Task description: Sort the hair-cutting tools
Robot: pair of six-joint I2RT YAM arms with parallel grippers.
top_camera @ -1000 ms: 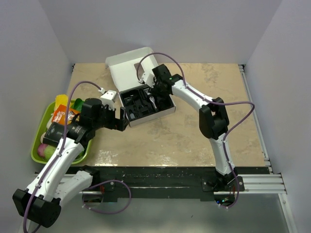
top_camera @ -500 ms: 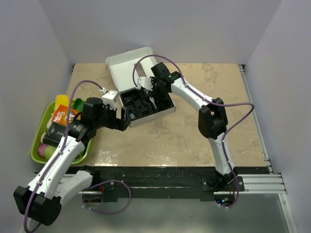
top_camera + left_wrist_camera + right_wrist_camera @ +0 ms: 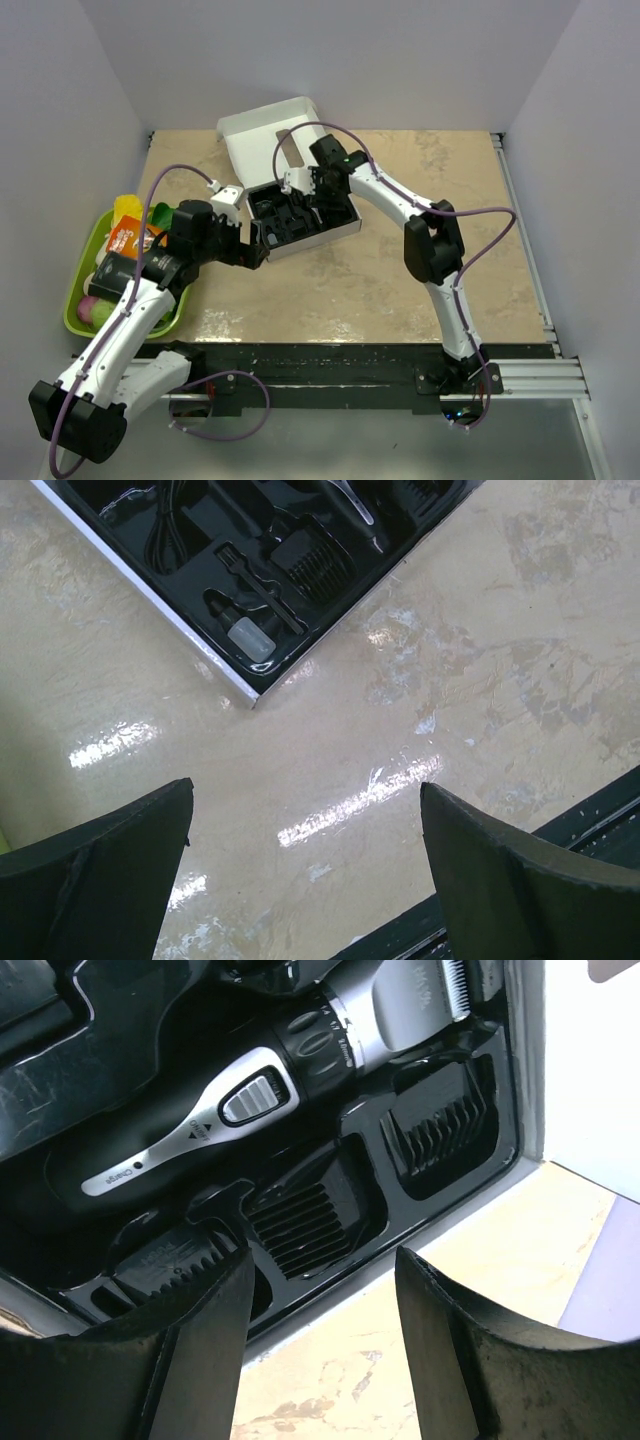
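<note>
The slim black hair clipper [image 3: 250, 1085] with its silver blade head lies in the black insert of the white box [image 3: 322, 237]. Black comb attachments [image 3: 300, 1222] [image 3: 438, 1130] sit in pockets beside it. My right gripper [image 3: 320, 1256] [image 3: 305, 190] hovers open just above the insert's edge, holding nothing. My left gripper [image 3: 305, 787] [image 3: 258, 243] is wide open over bare table, just short of the box's near left corner [image 3: 250, 692]. In the left wrist view a thin black cord [image 3: 165, 540], another comb attachment [image 3: 310, 565] and a small clear-capped piece [image 3: 247, 638] lie in the insert.
The box's white lid [image 3: 262, 128] stands open behind the insert. A green tray [image 3: 75, 300] with colourful packets and fruit lies at the left edge, under my left arm. The black rail [image 3: 330, 360] runs along the near edge of the table.
My right gripper has turned a little over the insert, and its jaws have spread slightly. The left arm has barely moved.
</note>
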